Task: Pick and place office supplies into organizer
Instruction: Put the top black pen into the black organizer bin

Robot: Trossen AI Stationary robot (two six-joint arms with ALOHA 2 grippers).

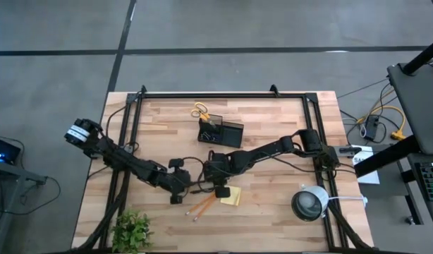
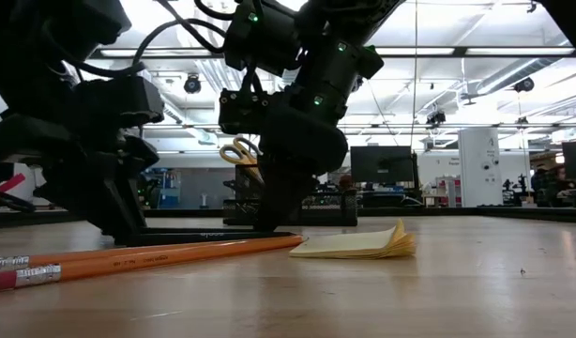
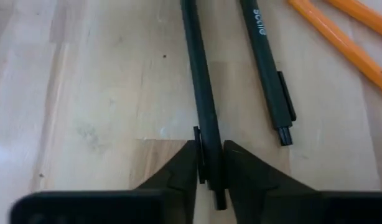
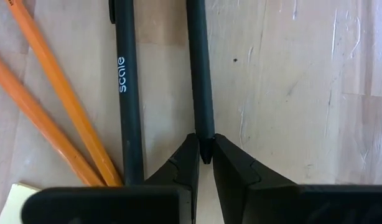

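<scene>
Meanwhile, both arms meet low over mid-table: the left gripper (image 3: 209, 177) and the right gripper (image 4: 204, 155) each pinch an opposite end of one slim dark pen (image 3: 200, 87) lying flat on the pale wooden table (image 1: 273, 113), apparently to lift it level. A second pen (image 4: 129, 99) marked "scale" lies just beside it, with two orange pencils (image 4: 66, 106) and a yellow sticky-note pad (image 1: 230, 195) near. Farther back, the black mesh organizer (image 1: 220, 132) already holds yellow-handled scissors (image 1: 200, 110).
</scene>
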